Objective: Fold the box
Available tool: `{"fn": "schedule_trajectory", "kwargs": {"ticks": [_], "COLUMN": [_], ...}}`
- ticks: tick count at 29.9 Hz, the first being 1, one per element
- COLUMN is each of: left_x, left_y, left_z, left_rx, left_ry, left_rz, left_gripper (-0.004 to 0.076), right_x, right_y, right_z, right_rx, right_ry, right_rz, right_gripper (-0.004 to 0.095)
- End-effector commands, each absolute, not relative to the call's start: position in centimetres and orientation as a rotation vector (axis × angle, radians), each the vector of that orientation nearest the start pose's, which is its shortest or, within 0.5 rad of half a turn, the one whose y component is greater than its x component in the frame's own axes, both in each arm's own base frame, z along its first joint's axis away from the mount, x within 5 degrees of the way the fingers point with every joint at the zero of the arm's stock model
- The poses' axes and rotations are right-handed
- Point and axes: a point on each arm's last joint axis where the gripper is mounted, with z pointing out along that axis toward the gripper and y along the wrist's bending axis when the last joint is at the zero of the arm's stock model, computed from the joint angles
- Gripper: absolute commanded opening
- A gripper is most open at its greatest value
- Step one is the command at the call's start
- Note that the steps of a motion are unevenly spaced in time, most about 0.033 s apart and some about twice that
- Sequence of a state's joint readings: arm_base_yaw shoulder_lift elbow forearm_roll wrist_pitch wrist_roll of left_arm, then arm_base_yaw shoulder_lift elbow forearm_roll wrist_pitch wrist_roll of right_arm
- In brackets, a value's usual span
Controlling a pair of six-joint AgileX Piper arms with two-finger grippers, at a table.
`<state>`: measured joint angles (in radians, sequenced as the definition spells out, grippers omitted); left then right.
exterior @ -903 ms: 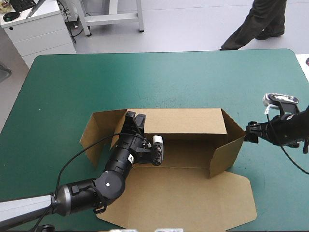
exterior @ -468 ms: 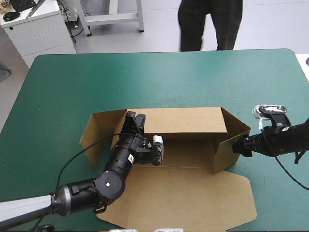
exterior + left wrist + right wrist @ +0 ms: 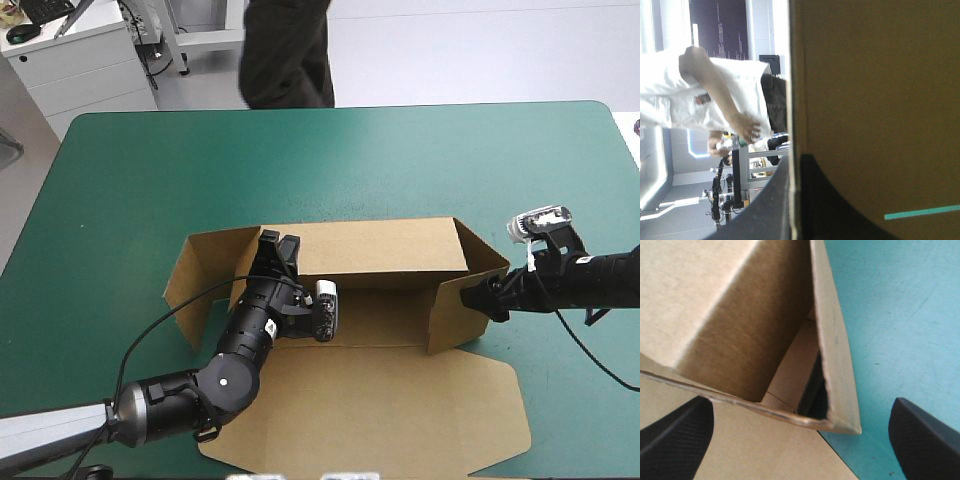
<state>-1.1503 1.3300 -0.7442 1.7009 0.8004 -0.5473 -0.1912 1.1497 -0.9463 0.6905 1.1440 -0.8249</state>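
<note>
Left jaws tight on box [image 3: 380, 250] wall; right jaws wide, flap [image 3: 836, 347] between.

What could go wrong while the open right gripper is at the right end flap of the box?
The right gripper is open and grips nothing; if it pushes, it may buckle the right end flap or slip past its edge. The left gripper is shut on the back wall only, so a hard push might slide the box or tear that wall free.

No legible text, label, brand or number. The box [image 3: 380, 245] shows plain brown board. The tabletop [image 3: 400, 160] shows plain teal-green cover.
</note>
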Motion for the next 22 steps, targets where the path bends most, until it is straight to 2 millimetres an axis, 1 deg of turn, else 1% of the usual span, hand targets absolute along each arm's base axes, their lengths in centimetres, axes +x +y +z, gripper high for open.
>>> {"fn": "schedule_trajectory", "kwargs": {"ticks": [1,4,7,14,18,22], "left_x": [16.4,16.4,16.4,16.4,16.4,16.4], "left_y": [-21.1,-21.1,-21.1,-21.1,-21.1,-21.1], "left_z": [30.2,30.2,30.2,30.2,30.2,30.2], "left_rx": [1.426,1.426,1.428,1.428,1.428,1.428], "left_ry": [1.108,1.108,1.107,1.107,1.107,1.107], "left_rz": [0.835,0.835,0.832,0.832,0.832,0.832], "left_gripper": [-0.0010,-0.0010,-0.0010,-0.0010,-0.0010,-0.0010], "right_x": [20.8,20.6,20.0,17.9,17.0,16.6], "right_y": [1.9,2.0,2.4,4.3,5.3,6.2], "right_z": [33.4,32.8,32.3,31.1,29.9,28.9], "right_rx": [-0.540,-0.519,-0.513,-0.474,-0.477,-0.461], "right_ry": [2.339,2.365,2.319,2.194,2.195,2.190], "right_rz": [0.641,0.669,0.679,0.525,0.472,0.445], "right_gripper": [0.0876,0.0876,0.0876,0.0876,0.0874,0.0821]}}
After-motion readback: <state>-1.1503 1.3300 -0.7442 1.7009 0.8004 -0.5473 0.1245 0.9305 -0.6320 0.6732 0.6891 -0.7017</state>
